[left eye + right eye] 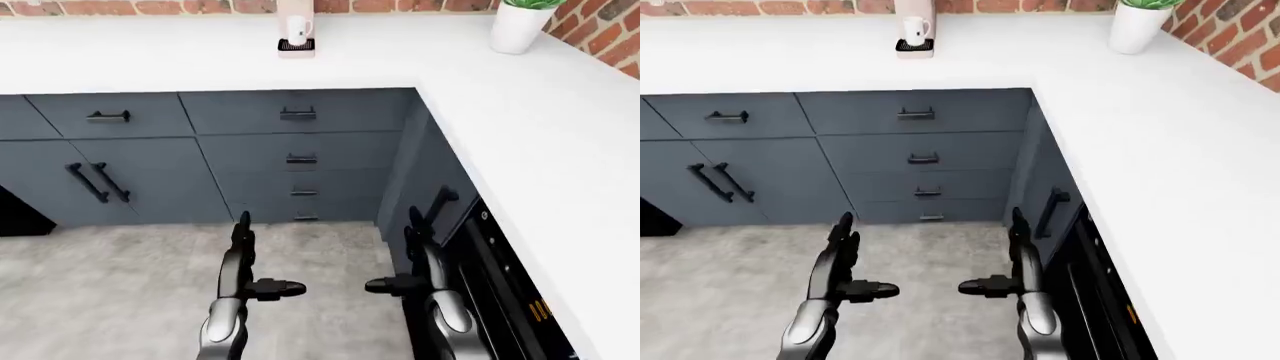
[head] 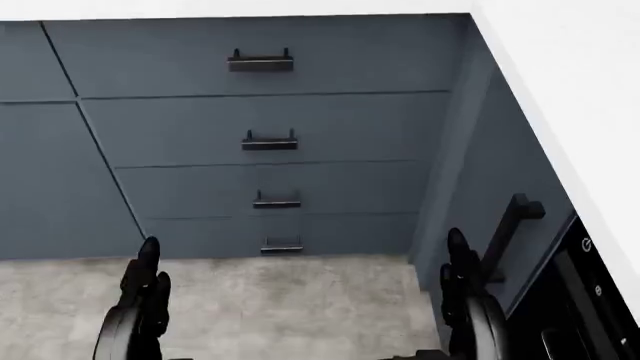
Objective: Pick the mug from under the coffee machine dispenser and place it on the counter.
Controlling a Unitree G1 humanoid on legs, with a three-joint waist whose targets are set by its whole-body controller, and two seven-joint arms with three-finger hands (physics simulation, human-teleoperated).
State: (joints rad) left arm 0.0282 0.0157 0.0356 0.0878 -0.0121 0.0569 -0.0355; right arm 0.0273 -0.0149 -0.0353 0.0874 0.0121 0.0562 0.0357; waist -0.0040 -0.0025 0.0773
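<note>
A white mug (image 1: pixel 298 30) stands on the dark drip tray of the coffee machine (image 1: pixel 296 46) at the top of the left-eye view, against the brick wall; only the machine's base shows. It also shows in the right-eye view (image 1: pixel 915 28). My left hand (image 1: pixel 248 259) and right hand (image 1: pixel 412 259) hang low over the floor, far below the mug, fingers straight and thumbs pointing inward. Both are open and empty. The head view shows the hands' tips (image 2: pixel 145 281) and drawers.
A white L-shaped counter (image 1: pixel 150 56) runs along the top and down the right. A white plant pot (image 1: pixel 518 28) stands at its top-right corner. Blue-grey drawers (image 1: pixel 298 157) lie below, a black oven (image 1: pixel 510 300) at the right, and grey floor (image 1: pixel 110 285).
</note>
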